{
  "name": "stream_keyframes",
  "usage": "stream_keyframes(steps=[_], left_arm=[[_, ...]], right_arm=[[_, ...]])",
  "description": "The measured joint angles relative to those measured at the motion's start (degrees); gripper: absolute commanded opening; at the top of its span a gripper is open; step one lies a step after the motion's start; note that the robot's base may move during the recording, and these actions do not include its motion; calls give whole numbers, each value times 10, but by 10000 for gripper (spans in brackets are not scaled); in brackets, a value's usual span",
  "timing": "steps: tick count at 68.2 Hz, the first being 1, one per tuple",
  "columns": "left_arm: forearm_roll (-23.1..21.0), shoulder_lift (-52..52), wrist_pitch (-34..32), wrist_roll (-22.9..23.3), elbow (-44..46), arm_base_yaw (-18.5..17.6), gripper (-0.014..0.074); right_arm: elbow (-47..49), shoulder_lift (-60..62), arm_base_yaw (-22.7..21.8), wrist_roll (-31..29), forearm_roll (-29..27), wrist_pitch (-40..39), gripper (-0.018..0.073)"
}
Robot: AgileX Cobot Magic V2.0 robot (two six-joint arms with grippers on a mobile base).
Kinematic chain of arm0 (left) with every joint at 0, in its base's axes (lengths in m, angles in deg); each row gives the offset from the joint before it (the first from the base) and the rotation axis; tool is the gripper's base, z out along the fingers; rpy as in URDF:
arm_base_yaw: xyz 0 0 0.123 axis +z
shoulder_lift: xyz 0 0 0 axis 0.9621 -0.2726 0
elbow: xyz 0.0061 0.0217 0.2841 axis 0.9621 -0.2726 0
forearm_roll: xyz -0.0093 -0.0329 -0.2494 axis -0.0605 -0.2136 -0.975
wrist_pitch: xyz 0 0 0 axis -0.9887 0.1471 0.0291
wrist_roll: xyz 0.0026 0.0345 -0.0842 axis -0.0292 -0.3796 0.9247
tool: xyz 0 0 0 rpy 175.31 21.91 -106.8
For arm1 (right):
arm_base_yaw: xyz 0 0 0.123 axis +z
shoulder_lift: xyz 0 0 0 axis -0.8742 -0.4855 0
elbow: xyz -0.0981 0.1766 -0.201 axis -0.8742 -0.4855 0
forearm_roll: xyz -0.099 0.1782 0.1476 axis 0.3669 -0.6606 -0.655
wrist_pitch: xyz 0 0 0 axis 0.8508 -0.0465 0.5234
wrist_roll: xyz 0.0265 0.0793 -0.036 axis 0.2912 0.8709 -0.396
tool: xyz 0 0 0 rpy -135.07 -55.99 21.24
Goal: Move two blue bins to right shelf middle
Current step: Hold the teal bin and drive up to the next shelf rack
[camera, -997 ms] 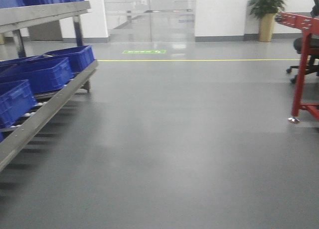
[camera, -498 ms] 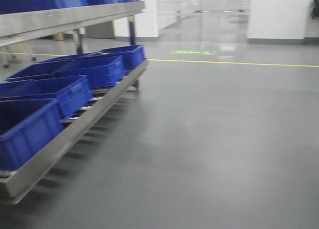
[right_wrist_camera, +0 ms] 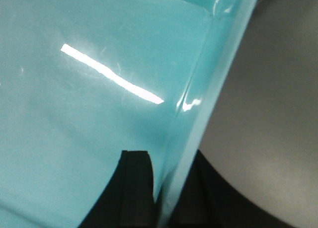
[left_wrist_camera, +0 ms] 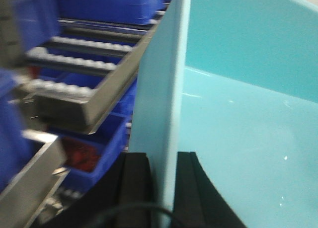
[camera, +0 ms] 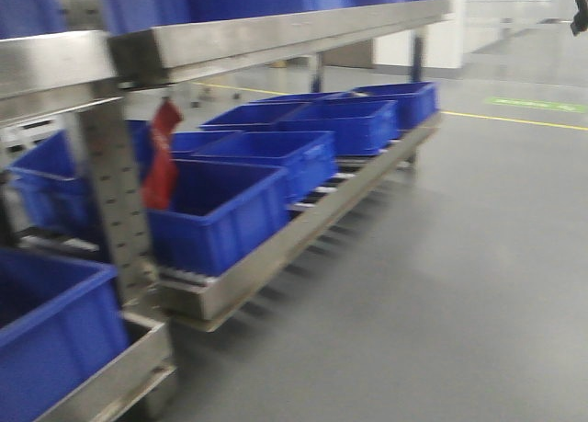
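Left wrist-mounted view has the left claw clenched on the upright wall of a pale blue bin — one black finger on the outside, the other inside — with the bin's smooth floor and far wall filling the right of the picture. Just left of that wall runs a steel rack: a slanting front rail, a row of white rollers behind it, and royal-blue crates above and below. The lower crate holds something red, too blurred to name. The bin is beside the rack; whether it touches the rail I cannot tell. Right wrist-mounted view shows the right claw clamped across a pale blue wall, with bin interior to the left and grey floor to the right. Whether the two claws grip one bin or two cannot be told. Exterior front-facing view, blurred, shows the rack stretching from near left to far centre — crates on its low roller level, more on the shelf above, and a perforated upright with a red tag hanging beside it. A yellow line crosses the floor at far right.
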State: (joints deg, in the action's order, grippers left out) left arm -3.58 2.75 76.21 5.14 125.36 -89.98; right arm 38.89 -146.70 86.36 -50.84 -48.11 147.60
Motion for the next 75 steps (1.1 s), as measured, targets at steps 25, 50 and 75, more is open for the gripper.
stream_keyframes(steps=[25, 50, 75], left_arm=[[0, 0, 0, 0, 0, 0, -111], [0, 0, -1, 0, 0, 0, -111], [0, 0, -1, 0, 0, 0, -111]], right_arm=[[0, -1, 0, 0, 0, -1, -153], [0, -1, 0, 0, 0, -2, -153], [0, -1, 0, 0, 0, -2, -153]])
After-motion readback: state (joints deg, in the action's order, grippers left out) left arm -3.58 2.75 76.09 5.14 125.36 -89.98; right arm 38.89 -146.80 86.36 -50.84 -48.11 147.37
